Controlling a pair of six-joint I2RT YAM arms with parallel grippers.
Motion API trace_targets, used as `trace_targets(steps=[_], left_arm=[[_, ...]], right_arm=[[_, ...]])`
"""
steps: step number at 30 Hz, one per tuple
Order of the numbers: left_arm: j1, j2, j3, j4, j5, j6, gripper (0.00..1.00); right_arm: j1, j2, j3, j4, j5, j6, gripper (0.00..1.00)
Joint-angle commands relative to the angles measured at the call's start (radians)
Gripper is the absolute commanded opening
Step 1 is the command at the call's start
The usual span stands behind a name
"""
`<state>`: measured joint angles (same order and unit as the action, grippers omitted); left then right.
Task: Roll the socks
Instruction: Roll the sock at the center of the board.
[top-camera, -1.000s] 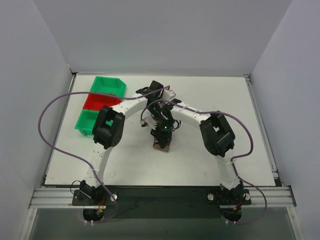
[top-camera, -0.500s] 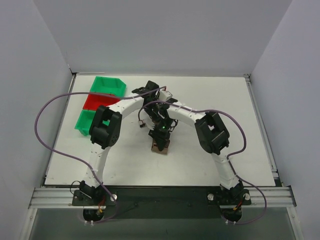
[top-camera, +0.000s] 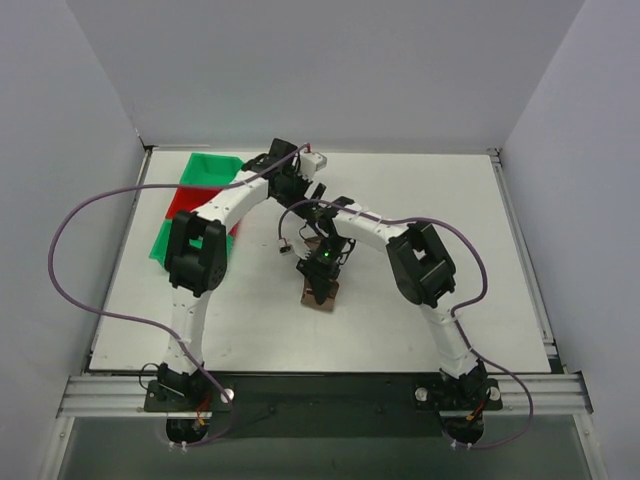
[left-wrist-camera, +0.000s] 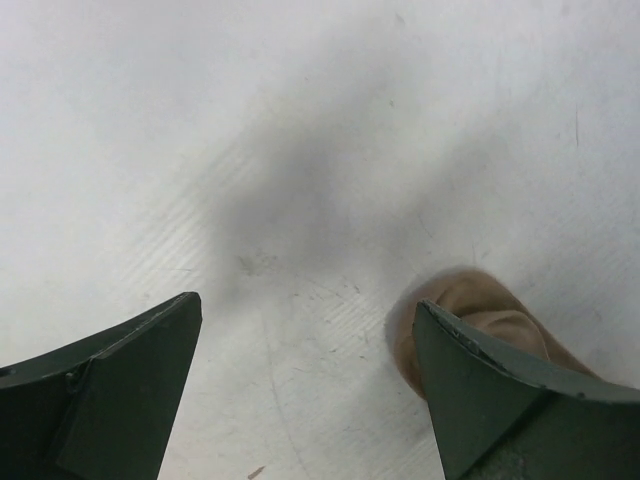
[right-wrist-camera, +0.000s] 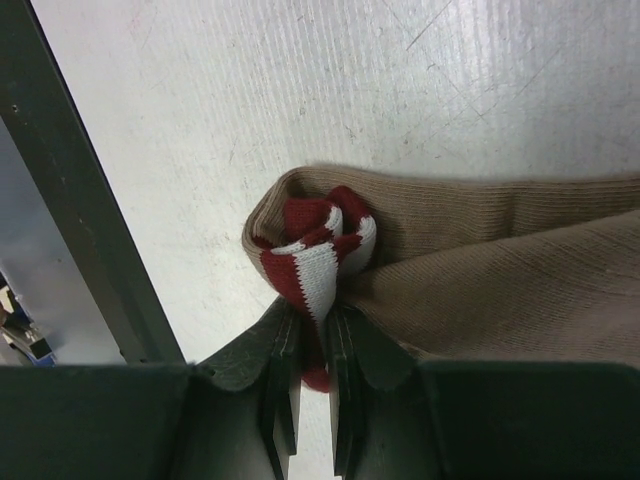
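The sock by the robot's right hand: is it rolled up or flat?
Partly rolled. The sock has its red-and-white cuff curled into a spiral, pinched by the right hand; the tan rest is unrolled.

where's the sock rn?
Top view: the sock lies near the centre of the table, right of the bins. Its red-and-white cuff end is pinched in the right gripper.

White table (top-camera: 520, 200), grey walls (top-camera: 320, 70)
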<state>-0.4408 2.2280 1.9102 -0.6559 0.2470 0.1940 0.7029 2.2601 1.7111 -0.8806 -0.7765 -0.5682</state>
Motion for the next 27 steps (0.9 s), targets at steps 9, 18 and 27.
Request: trace_targets(steps=[9, 18, 27], left_arm=[[0.224, -0.491, -0.440, 0.493, 0.119, -0.229, 0.97], [0.241, -0.889, -0.865, 0.674, 0.273, 0.123, 0.97], [0.127, -1.134, -1.198, 0.742, 0.304, 0.422, 0.96]], right_arm=[[-0.002, 0.073, 0.008, -0.029, 0.079, 0.024, 0.00], [-0.013, 0.099, 0.038, -0.057, 0.060, 0.018, 0.00], [-0.048, 0.187, 0.183, -0.179, -0.033, 0.005, 0.01]])
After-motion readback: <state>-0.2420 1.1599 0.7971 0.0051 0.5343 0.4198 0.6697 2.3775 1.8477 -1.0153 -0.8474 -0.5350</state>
